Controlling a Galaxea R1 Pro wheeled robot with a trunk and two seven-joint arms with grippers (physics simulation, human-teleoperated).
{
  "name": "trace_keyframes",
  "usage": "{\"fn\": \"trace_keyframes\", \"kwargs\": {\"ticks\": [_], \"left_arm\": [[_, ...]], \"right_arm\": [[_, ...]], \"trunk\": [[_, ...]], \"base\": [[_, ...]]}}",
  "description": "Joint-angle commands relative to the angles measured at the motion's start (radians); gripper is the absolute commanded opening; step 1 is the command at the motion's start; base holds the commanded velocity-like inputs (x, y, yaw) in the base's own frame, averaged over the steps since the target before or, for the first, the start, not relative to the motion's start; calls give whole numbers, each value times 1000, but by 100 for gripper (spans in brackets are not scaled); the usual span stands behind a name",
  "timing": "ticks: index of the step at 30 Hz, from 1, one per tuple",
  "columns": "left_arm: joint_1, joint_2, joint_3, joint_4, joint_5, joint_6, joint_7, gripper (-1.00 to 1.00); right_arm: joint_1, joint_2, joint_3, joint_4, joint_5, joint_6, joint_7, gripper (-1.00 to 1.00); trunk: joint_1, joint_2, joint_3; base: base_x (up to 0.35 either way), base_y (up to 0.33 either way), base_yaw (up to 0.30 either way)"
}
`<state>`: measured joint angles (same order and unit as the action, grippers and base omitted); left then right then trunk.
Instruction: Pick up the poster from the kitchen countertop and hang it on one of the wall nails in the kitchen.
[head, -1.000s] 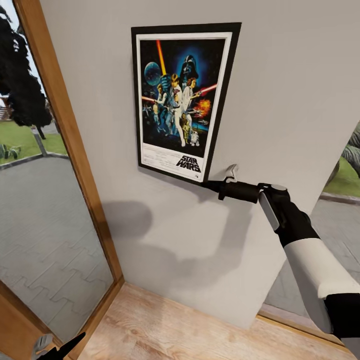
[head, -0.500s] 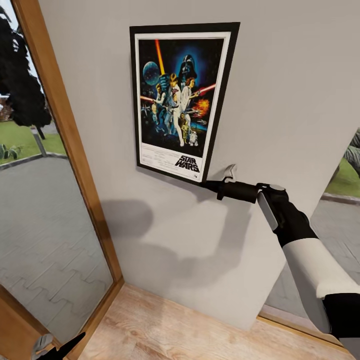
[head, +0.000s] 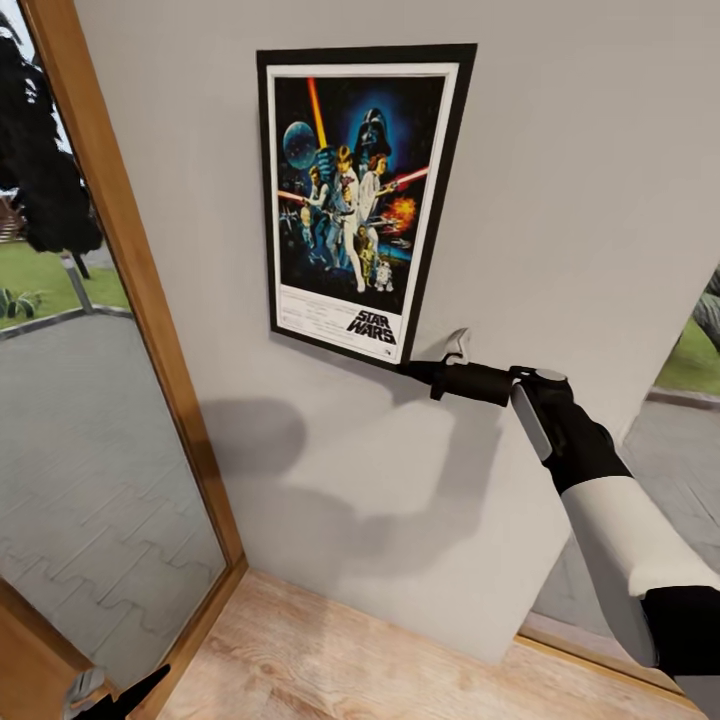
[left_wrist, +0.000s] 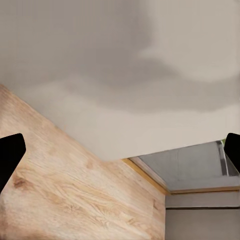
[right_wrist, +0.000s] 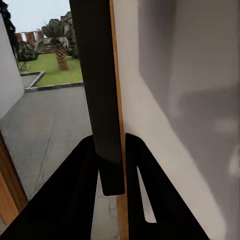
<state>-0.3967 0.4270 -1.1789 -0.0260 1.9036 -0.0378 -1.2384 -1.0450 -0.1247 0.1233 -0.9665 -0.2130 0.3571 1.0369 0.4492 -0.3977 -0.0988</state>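
The black-framed Star Wars poster (head: 355, 200) hangs upright and slightly tilted, flat against the pale grey wall (head: 580, 200). My right gripper (head: 412, 369) is shut on its lower right corner. In the right wrist view the poster's dark edge (right_wrist: 97, 90) runs between the two fingers of the right gripper (right_wrist: 111, 165), close beside the wall. My left gripper (head: 120, 695) is low near the floor, open and holding nothing; its fingertips (left_wrist: 10, 155) sit wide apart. The wall nail is hidden, and the kitchen countertop is out of view.
A wooden-framed glass door (head: 130, 280) stands left of the wall, with paving and grass outside. Light wooden floor (head: 350, 650) lies below. Another glazed opening (head: 690, 420) is at the right, behind my right arm.
The poster and my right arm have shifted a few pixels to the left. The poster stays against the wall with the right gripper holding the same corner.
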Motion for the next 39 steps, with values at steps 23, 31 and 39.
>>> {"fn": "trace_keyframes", "kwargs": {"ticks": [23, 31, 39], "left_arm": [[-1, 1, -8, -1, 8, -4, -1, 100], [-1, 1, -8, -1, 8, -4, -1, 100], [-1, 1, -8, -1, 8, -4, -1, 100]], "right_arm": [[-1, 2, 3, 0, -11, 10, -12, -100], [-1, 3, 4, 20, -11, 10, -17, -100], [-1, 24, 5, 31, -11, 11, -17, -100]], "trunk": [[1, -2, -2], [1, -2, -2], [1, -2, -2]], "base": [[12, 0, 0], [0, 0, 0], [0, 0, 0]]}}
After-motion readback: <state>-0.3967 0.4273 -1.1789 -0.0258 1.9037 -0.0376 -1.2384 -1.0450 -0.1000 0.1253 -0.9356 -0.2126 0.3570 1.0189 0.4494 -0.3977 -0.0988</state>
